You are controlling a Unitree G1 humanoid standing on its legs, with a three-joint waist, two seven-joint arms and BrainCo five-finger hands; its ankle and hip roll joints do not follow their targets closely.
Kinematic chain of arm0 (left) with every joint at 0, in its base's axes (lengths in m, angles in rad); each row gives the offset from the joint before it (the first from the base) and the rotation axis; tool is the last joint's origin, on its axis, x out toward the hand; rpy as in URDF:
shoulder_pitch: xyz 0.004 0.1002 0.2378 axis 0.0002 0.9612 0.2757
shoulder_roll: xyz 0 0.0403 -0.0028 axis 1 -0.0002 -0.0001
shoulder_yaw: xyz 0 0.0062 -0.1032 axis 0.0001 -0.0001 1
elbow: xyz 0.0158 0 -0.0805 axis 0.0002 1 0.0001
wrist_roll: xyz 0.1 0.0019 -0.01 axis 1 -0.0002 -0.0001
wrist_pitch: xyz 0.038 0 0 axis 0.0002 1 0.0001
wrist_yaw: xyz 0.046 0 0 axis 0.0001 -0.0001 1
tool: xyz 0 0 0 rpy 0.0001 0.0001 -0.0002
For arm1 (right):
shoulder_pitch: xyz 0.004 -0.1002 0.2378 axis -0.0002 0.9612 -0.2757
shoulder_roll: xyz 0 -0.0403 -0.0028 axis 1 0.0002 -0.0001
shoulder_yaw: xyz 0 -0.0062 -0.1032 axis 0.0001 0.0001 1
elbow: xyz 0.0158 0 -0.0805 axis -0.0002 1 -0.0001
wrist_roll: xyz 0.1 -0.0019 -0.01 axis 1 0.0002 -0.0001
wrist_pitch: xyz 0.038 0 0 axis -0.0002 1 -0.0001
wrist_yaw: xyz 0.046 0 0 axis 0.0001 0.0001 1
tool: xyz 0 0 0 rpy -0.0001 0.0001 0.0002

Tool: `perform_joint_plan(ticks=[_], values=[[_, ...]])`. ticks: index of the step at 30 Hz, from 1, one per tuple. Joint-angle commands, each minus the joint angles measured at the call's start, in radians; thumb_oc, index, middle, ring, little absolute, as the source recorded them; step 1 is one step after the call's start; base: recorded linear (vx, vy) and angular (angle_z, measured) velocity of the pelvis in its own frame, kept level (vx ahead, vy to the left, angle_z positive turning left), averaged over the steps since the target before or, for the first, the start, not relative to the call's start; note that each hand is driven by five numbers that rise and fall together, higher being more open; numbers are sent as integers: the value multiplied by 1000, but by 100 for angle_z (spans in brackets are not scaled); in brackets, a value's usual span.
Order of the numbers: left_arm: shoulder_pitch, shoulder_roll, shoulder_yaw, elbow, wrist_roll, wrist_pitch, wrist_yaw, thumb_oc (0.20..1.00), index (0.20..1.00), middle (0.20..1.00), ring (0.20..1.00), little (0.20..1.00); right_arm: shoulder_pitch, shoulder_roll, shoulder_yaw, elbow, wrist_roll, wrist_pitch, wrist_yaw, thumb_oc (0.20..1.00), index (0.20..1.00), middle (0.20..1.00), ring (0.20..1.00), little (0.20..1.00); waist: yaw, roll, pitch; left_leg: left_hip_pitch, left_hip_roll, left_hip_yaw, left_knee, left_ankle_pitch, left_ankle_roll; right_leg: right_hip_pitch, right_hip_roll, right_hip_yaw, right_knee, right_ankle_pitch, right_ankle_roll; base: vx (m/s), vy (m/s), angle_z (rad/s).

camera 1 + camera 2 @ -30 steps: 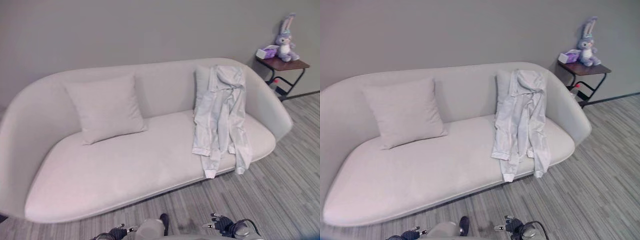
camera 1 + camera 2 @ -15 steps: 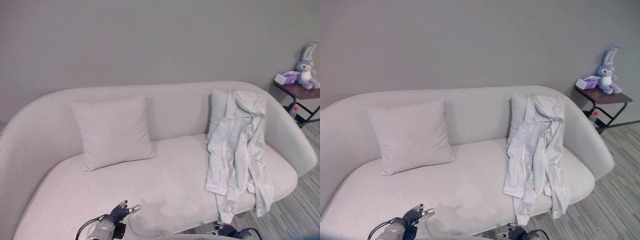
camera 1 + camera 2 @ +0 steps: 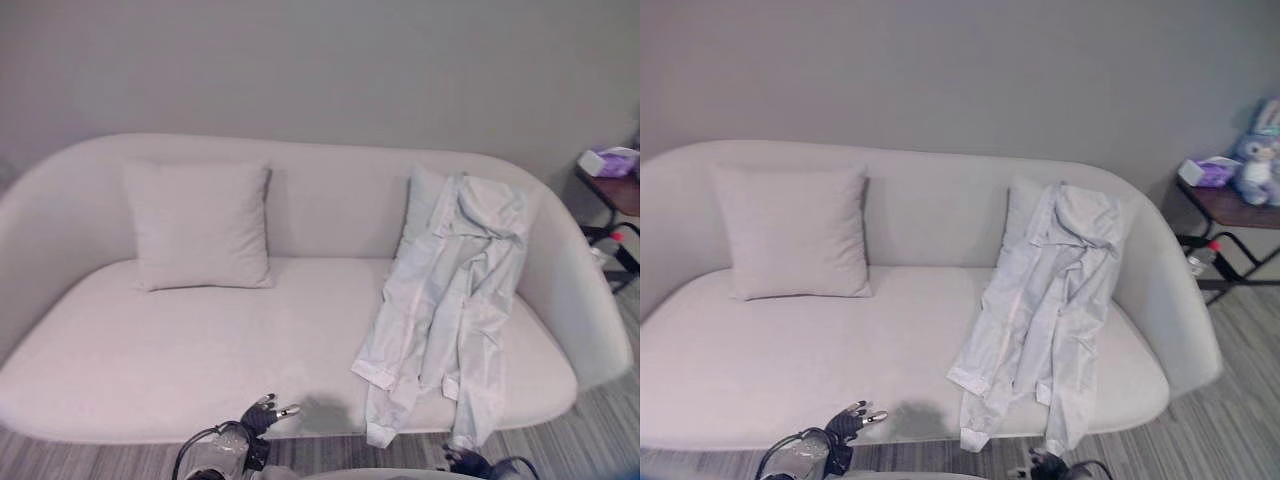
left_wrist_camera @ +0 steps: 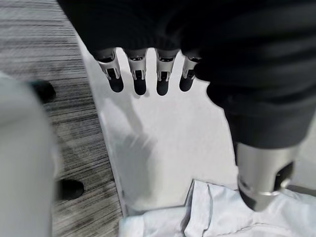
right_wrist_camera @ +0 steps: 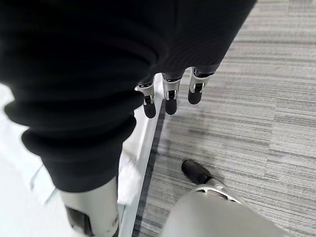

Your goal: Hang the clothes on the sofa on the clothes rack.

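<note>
A pale, almost white jacket (image 3: 455, 290) is draped over the right end of the cream sofa (image 3: 170, 350). Its collar lies on the backrest, and its hem and a sleeve hang over the seat's front edge. My left hand (image 3: 262, 412) hovers low in front of the seat's middle, left of the jacket and apart from it. In the left wrist view its fingers (image 4: 139, 74) are straight and hold nothing, with the jacket's hem (image 4: 222, 212) past them. My right hand (image 3: 466, 462) is low, below the hanging sleeve. Its fingers (image 5: 170, 96) are straight over the floor.
A square cushion (image 3: 200, 225) leans on the backrest at the left, and a second cushion (image 3: 424, 200) is half hidden behind the jacket. At the far right a dark side table (image 3: 1240, 205) holds a purple box (image 3: 1206, 171) and a plush rabbit (image 3: 1260, 150). Grey striped floor (image 3: 1230, 400) lies in front.
The camera has moved, so the sofa now shows more square-on and lower. My left hand has come up into view in front of the seat. The jacket lies as before.
</note>
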Motion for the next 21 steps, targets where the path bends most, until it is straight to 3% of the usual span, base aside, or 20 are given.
perform_joint_plan(ticks=[1, 3, 4, 5, 8, 12, 13, 14, 15, 16, 17, 19, 20, 21], values=[[-65, 25, -15, 76, -1, -28, -3, 1000, 1000, 1000, 1000, 1000, -55, 25, -19, 19, 5, -22, 5, 1000, 1000, 1000, 1000, 1000, 32, 43, -18, 3, -61, 40, -219, 176, 47, -14, -78, 56, 9, 2, 39, 80, -196, -60], [-65, 23, -17, 120, 6, -28, -2, 1000, 1000, 1000, 1000, 1000, -65, 29, -16, 22, 10, -17, 4, 1000, 1000, 1000, 1000, 1000, 41, 55, -21, -31, -141, 61, -267, 165, 46, -8, -59, 62, 9, -2, 37, 80, -66, -14], [-66, 23, -17, 120, 7, -29, -2, 1000, 1000, 1000, 1000, 1000, -65, 29, -16, 22, 11, -17, 4, 1000, 1000, 1000, 1000, 1000, 42, 55, -19, -28, -142, 61, -269, 164, 46, -5, -60, 62, 9, -4, 37, 187, -101, 5], [-76, 24, -22, 195, 20, -28, -6, 1000, 1000, 1000, 1000, 1000, -98, 47, 12, 25, 13, -12, 7, 1000, 1000, 1000, 1000, 1000, 86, 65, -13, -118, -218, 46, -286, 174, 43, 22, -26, 87, 9, -15, 29, 150, -71, -14], [-65, 20, -10, 253, 32, -22, -10, 1000, 1000, 1000, 1000, 1000, -108, 65, 31, 38, 8, -10, 11, 1000, 1000, 1000, 1000, 1000, 108, 73, -33, -107, -214, 18, -286, 143, 54, 31, -18, 92, 9, -17, 27, 212, -64, -36], [-26, 23, -14, 307, 59, -16, -17, 1000, 1000, 1000, 1000, 1000, -102, 85, 39, 64, -19, -14, 28, 1000, 1000, 1000, 1000, 1000, 117, 52, -79, -90, -222, 25, -286, 148, 70, 109, -37, 75, 31, 46, 32, 219, 36, -32], [-31, 27, -27, 310, 65, -19, -16, 1000, 1000, 1000, 1000, 1000, -111, 78, 42, 62, -30, -12, 32, 1000, 1000, 1000, 1000, 1000, 99, 81, -73, -58, -193, 23, -286, 160, 75, 53, -22, 71, 225, 39, 55, 199, 91, -14], [-32, 26, -26, 310, 65, -19, -16, 1000, 1000, 1000, 1000, 1000, -112, 77, 42, 62, -30, -12, 32, 1000, 1000, 1000, 1000, 1000, 101, 82, -72, -58, -194, 25, -286, 160, 75, 47, -24, 72, 236, 33, 56, 184, 108, -29], [-41, 28, -34, 301, 67, -19, -14, 1000, 1000, 1000, 1000, 1000, -111, 74, 38, 53, -29, -7, 38, 1000, 1000, 1000, 1000, 1000, 66, 123, -55, -9, -147, 23, -286, 164, 69, -18, -17, 77, 382, 17, 57, 68, 38, -39], [-41, 28, -34, 301, 67, -19, -14, 1000, 1000, 1000, 1000, 1000, -111, 74, 38, 53, -29, -7, 38, 1000, 1000, 1000, 1000, 1000, 66, 122, -53, -7, -148, 23, -286, 163, 69, -20, -19, 78, 390, 13, 57, 164, -31, -44], [-50, 32, -31, 281, 65, -16, -12, 1000, 1000, 1000, 1000, 1000, -102, 76, 30, 49, -30, -6, 38, 1000, 1000, 1000, 1000, 1000, 59, 112, -52, 9, -144, 19, -286, 152, 63, -13, -80, 51, 324, 6, 36, 150, -134, -18], [-58, 37, -31, 264, 63, -16, -10, 1000, 1000, 1000, 1000, 1000, -95, 77, 23, 49, -27, -7, 34, 1000, 1000, 1000, 1000, 1000, 56, 101, -50, 12, -146, 2, -286, 142, 62, -2, -104, 40, 258, 4, 28, 154, -170, -18], [-81, 44, -36, 223, 55, -15, -6, 1000, 1000, 1000, 1000, 1000, -84, 77, 13, 54, -22, -8, 25, 1000, 1000, 1000, 1000, 1000, 52, 88, -59, 1, -147, -29, -286, 129, 60, -15, -148, 57, 126, 3, 13, 124, -183, -21], [-88, 44, -41, 209, 53, -15, -5, 1000, 1000, 1000, 1000, 1000, -83, 76, 11, 59, -20, -7, 21, 1000, 1000, 1000, 1000, 1000, 45, 88, -61, 0, -143, -42, -286, 124, 59, -14, -169, 67, 71, 5, 11, 171, -264, 22]])
